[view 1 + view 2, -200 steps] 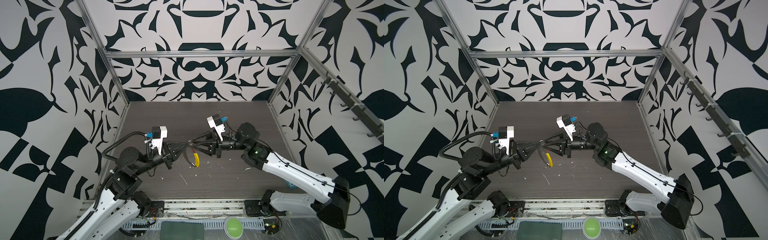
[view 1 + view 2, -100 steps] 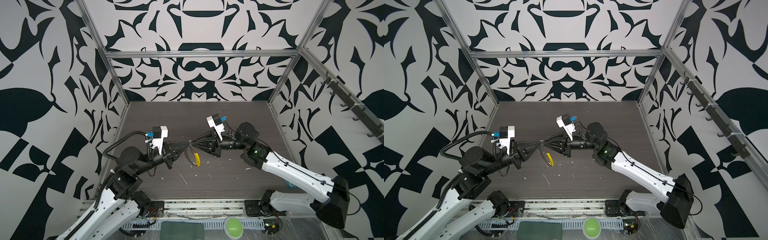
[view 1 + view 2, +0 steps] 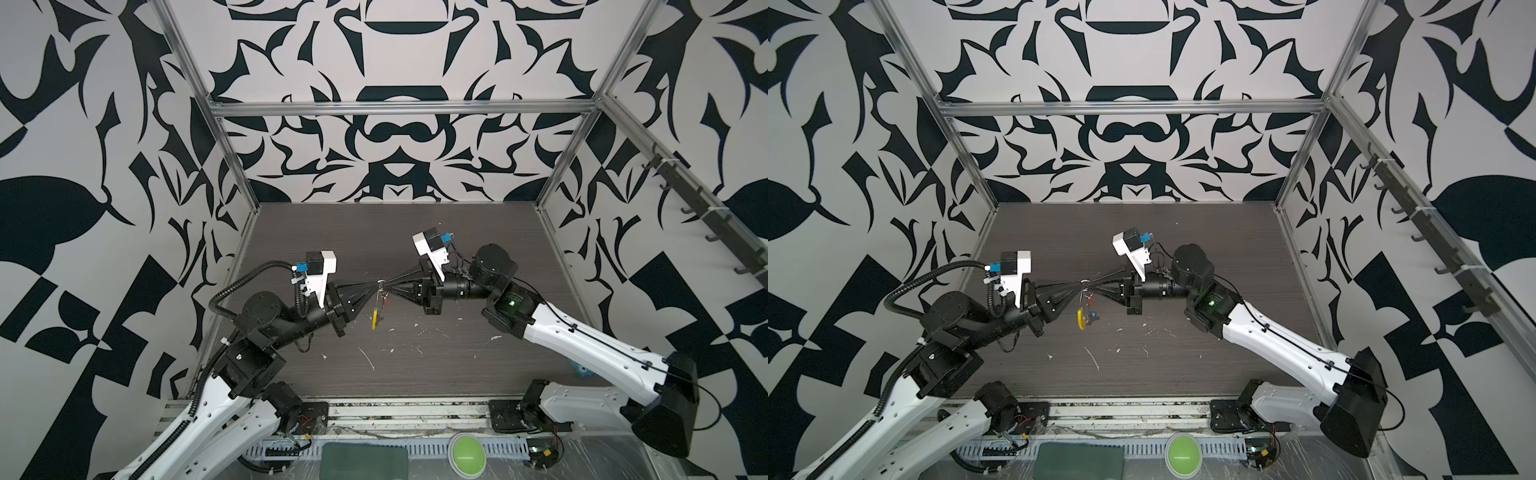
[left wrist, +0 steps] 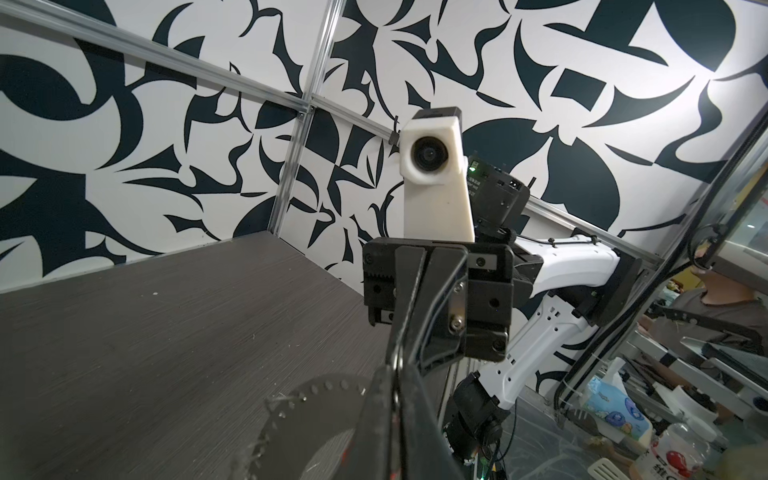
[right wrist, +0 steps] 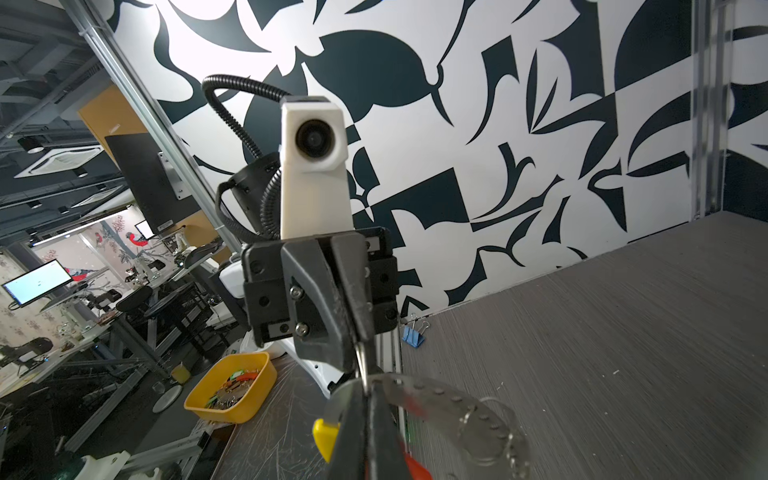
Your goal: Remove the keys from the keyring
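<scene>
Both grippers meet tip to tip above the middle of the table. The keyring (image 3: 377,301), a thin grey wire loop, hangs below them with its yellow sleeve (image 3: 375,319) lowest. My left gripper (image 3: 376,285) pinches the wire at the top, its fingers a thin slit apart (image 4: 395,374). My right gripper (image 3: 388,286) is shut on the same wire from the opposite side (image 5: 365,395). A red-headed key (image 3: 1090,300) and a blue-headed key (image 3: 1095,318) hang on the loop. In the right wrist view the keyring (image 5: 457,407), sleeve (image 5: 324,432) and red key (image 5: 415,467) are blurred.
White scraps (image 3: 368,357) litter the dark table (image 3: 457,232). A blue binder clip (image 5: 413,334) lies at the table's edge. Beyond the edge stand a yellow bin (image 5: 230,390), a green disc (image 3: 466,451) and a dark green pad (image 3: 363,459).
My right gripper has closed onto the keyring beside the left fingertips. The loop has swung so that its yellow sleeve hangs straighter. Both arms have stayed in place.
</scene>
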Tool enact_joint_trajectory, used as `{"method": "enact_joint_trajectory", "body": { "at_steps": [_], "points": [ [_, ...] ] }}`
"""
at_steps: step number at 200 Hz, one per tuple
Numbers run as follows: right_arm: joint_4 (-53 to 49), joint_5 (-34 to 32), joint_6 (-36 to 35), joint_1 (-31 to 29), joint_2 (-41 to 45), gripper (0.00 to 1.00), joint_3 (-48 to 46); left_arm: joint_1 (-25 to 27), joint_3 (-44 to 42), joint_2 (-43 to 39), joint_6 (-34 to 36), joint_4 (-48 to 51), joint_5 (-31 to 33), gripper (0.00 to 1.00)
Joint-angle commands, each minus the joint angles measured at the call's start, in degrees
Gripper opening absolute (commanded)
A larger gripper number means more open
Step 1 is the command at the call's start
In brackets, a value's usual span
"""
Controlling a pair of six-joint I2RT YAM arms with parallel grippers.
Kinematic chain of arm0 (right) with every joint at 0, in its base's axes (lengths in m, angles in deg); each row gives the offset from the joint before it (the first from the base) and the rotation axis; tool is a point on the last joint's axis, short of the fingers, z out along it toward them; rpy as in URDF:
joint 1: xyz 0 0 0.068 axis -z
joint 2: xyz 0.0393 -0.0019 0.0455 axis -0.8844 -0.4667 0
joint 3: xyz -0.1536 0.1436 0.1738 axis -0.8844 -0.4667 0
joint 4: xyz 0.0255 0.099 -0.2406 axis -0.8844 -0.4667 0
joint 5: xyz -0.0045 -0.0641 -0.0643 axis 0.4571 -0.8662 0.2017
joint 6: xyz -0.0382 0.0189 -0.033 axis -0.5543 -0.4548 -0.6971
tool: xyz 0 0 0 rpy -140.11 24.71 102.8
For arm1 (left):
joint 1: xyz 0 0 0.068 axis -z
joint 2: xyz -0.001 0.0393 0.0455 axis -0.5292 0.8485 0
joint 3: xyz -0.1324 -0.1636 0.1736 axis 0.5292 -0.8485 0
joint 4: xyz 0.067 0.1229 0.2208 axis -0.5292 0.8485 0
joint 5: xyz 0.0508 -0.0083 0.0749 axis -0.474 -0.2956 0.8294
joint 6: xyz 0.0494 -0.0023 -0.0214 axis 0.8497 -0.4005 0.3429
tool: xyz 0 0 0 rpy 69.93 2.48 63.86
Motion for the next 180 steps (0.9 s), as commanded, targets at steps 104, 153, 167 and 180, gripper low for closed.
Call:
{"method": "enact_joint_trajectory", "body": {
  "at_steps": [104,153,167,180],
  "points": [
    [-37.23,2.78,-20.86,1.12,0.71,0.0,16.82,-0.08,18.88,8.29,7.03,30.85,-9.23,0.35],
    [-42.37,3.29,-23.47,1.16,-0.09,0.0,19.51,-0.16,22.3,12.54,8.04,35.01,-12.39,0.28],
    [-43.17,3.18,-23.92,1.12,-0.34,0.0,19.82,-0.15,22.83,13.26,8.04,35.47,-13.09,0.24],
    [-43.57,2.94,-24.12,1.1,-0.43,0.0,19.82,-0.16,23.17,13.53,8.11,35.51,-13.68,0.23]
  ]
}}
